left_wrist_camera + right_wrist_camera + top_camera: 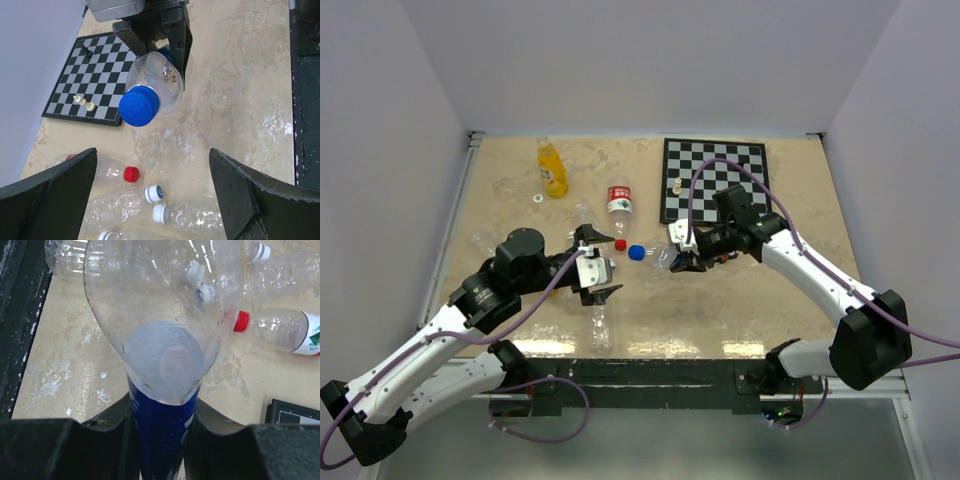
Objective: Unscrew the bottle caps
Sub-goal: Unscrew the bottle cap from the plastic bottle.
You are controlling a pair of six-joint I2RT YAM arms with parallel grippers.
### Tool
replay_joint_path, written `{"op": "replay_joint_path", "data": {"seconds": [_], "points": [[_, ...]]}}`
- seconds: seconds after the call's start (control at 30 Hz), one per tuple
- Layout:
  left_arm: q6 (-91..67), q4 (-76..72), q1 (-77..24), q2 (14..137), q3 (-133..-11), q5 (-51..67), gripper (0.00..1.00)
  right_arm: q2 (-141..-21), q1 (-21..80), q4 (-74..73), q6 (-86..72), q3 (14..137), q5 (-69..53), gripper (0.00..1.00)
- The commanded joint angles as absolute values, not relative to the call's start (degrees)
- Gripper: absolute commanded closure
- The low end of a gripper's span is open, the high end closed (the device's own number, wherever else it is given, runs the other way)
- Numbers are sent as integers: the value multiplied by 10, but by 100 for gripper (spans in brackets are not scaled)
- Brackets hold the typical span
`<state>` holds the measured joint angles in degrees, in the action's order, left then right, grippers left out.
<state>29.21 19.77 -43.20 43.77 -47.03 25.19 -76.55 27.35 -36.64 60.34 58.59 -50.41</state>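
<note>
My right gripper (pixel 682 258) is shut on a clear bottle (pixel 662 257) with a blue label (pixel 162 435), holding it level above the table. Its blue cap (pixel 636 252) points left at my left gripper (pixel 605 265). In the left wrist view the blue cap (pixel 139 106) sits ahead of the left gripper (pixel 152 170), whose fingers (pixel 245 195) stand wide apart with nothing between them. A labelled bottle (pixel 620 205) with a red cap (pixel 620 243) lies just behind. An orange bottle (pixel 552 168) stands at the back left.
Several clear unlabelled bottles (pixel 200 217) with white caps (pixel 160 213) lie on the table under the left gripper. A chessboard (pixel 715 180) with a few pieces lies at the back right. A small white ring (pixel 538 199) lies by the orange bottle.
</note>
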Motion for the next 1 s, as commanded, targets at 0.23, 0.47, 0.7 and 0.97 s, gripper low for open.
{"op": "replay_joint_path", "data": {"seconds": [0.23,0.47,0.7,0.97], "points": [[306,185,-433,436,-490,272,2,-768,273,-374,613,608,-514,100],[311,186,-432,434,-491,299,2,-770,274,-376,617,608,-517,100],[304,165,-432,456,-494,326,6,-775,275,-379,621,608,-517,100],[282,125,-433,477,-505,315,17,-771,275,-382,625,610,-520,100]]}}
